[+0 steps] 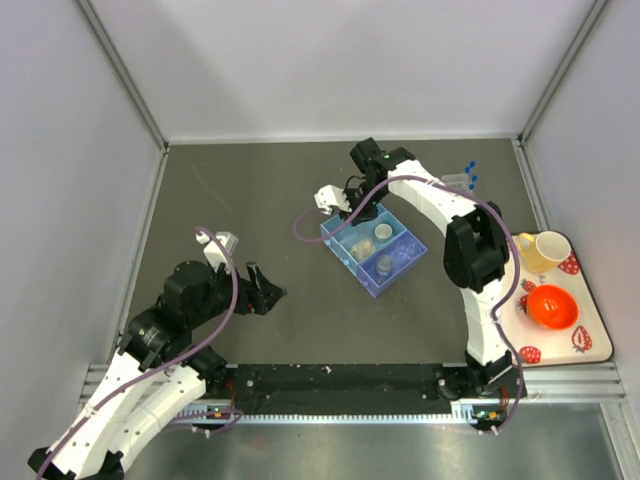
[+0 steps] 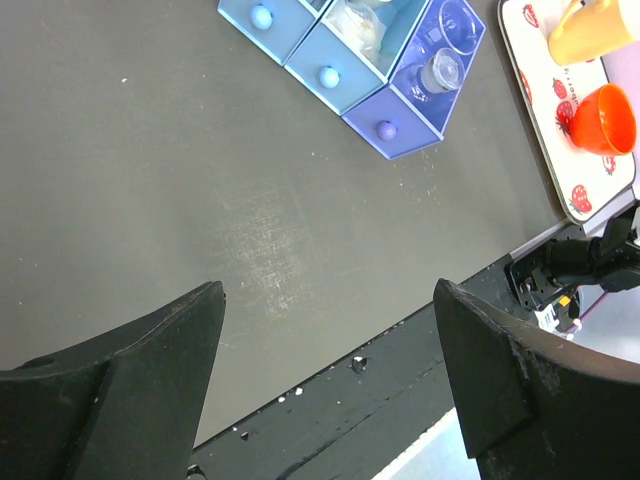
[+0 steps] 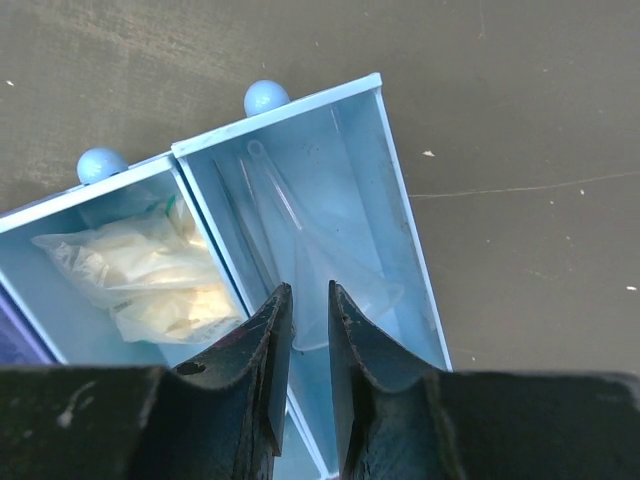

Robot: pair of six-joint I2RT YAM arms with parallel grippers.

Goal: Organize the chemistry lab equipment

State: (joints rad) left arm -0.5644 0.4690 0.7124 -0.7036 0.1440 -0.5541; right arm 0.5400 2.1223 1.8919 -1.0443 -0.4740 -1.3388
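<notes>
Clear funnel lies in blue drawer under narrowly parted right fingers, grip unclear; left fingers spread wide.

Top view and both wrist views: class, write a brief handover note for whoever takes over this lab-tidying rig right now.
Left gripper: open, empty, above bare table.
Right gripper: jaws nearly closed over the funnel; grip unclear.
Done: funnel in the end compartment of the drawer box, bag in the middle, small glassware in the purple one.
To do: blue-capped tubes lie on the table's far right.
</notes>
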